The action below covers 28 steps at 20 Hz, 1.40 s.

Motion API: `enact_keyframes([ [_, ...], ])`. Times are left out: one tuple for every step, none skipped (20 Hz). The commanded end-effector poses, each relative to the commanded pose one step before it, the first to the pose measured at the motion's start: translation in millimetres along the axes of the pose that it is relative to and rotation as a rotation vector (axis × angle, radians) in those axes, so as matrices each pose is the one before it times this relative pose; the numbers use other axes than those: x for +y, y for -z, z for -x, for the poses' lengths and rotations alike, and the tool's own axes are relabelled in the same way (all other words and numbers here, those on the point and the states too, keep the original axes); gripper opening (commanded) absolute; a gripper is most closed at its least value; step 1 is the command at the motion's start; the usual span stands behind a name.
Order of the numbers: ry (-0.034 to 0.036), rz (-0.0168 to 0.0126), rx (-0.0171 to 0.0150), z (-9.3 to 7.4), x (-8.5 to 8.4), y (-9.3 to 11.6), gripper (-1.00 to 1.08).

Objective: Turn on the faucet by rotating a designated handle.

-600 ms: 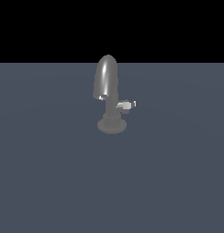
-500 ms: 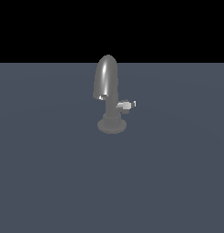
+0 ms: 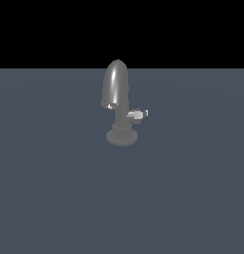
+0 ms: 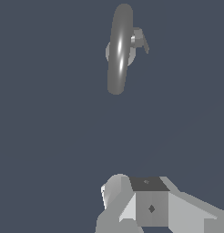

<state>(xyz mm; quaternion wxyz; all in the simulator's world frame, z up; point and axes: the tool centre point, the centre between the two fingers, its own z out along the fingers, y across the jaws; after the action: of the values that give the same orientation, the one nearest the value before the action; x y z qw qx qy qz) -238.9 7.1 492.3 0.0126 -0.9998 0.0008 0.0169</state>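
The faucet [image 3: 117,101] stands upright on the dark grey floor, a glossy grey tap with a tall arched spout and a round ribbed base [image 3: 122,136]. Its handle [image 3: 137,115] is a short silver lever with a bright tip, jutting from the stem toward the exterior view's right. From above, the wrist view shows the spout [image 4: 119,50] with the handle [image 4: 140,41] beside it. My gripper [image 4: 132,200] is seen only in the wrist view, well short of the faucet and touching nothing. Its fingers [image 4: 150,207] sit together with no gap showing. The exterior view does not show the arm.
A flat dark grey floor [image 3: 54,198] stretches all around the faucet, with a black background above its far edge. No other objects show in either view.
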Motion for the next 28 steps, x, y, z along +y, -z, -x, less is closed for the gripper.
enact_keyframes([
  [-0.01812, -0.00905, -0.01934, -6.21, -1.93, 0.39, -1.0],
  [-0.00894, -0.00449, -0.00937, -3.04, -0.95, 0.28, -1.0],
  [-0.00968, -0.00486, -0.01015, -3.29, -1.03, 0.3, -1.0],
  [-0.01045, -0.00525, -0.01095, -3.56, -1.1, 0.32, -1.0],
  [-0.01121, -0.00562, -0.01174, -3.81, -1.19, 0.35, -1.0],
  [-0.01199, -0.00601, -0.01256, -4.08, -1.26, 0.38, -1.0],
  [-0.01278, -0.0064, -0.01338, -4.34, -1.34, 0.4, -1.0],
  [-0.01357, -0.0068, -0.01421, -4.61, -1.41, 0.43, -1.0],
  [-0.01419, -0.0071, -0.01486, -4.82, -1.48, 0.45, -1.0],
  [-0.01461, -0.00731, -0.0153, -4.96, -1.51, 0.46, -1.0],
  [-0.01474, -0.00737, -0.01543, -5.0, -1.52, 0.47, -1.0],
  [-0.01481, -0.0074, -0.0155, -5.03, -1.53, 0.48, -1.0],
  [-0.01489, -0.00744, -0.01558, -5.05, -1.53, 0.48, -1.0],
  [-0.01496, -0.00747, -0.01565, -5.07, -1.53, 0.49, -1.0],
  [-0.01503, -0.0075, -0.01572, -5.09, -1.54, 0.5, -1.0],
  [-0.01509, -0.00754, -0.01579, -5.12, -1.54, 0.5, -1.0],
  [-0.01516, -0.00757, -0.01586, -5.14, -1.54, 0.51, -1.0],
  [-0.01523, -0.0076, -0.01594, -5.16, -1.55, 0.51, -1.0],
  [-0.01529, -0.00764, -0.016, -5.18, -1.55, 0.52, -1.0],
  [-0.01534, -0.00767, -0.01606, -5.2, -1.55, 0.52, -1.0],
  [-0.01539, -0.00769, -0.01612, -5.22, -1.56, 0.53, -1.0],
  [-0.01546, -0.00773, -0.01619, -5.24, -1.56, 0.53, -1.0],
  [-0.01551, -0.00776, -0.01625, -5.26, -1.56, 0.54, -1.0],
  [-0.01556, -0.00779, -0.01631, -5.28, -1.56, 0.54, -1.0],
  [-0.0156, -0.00782, -0.01636, -5.29, -1.57, 0.55, -1.0],
  [-0.01566, -0.00785, -0.01642, -5.32, -1.57, 0.55, -1.0],
  [-0.0157, -0.00788, -0.01648, -5.33, -1.57, 0.56, -1.0],
  [-0.01574, -0.00791, -0.01653, -5.34, -1.58, 0.56, -1.0],
])
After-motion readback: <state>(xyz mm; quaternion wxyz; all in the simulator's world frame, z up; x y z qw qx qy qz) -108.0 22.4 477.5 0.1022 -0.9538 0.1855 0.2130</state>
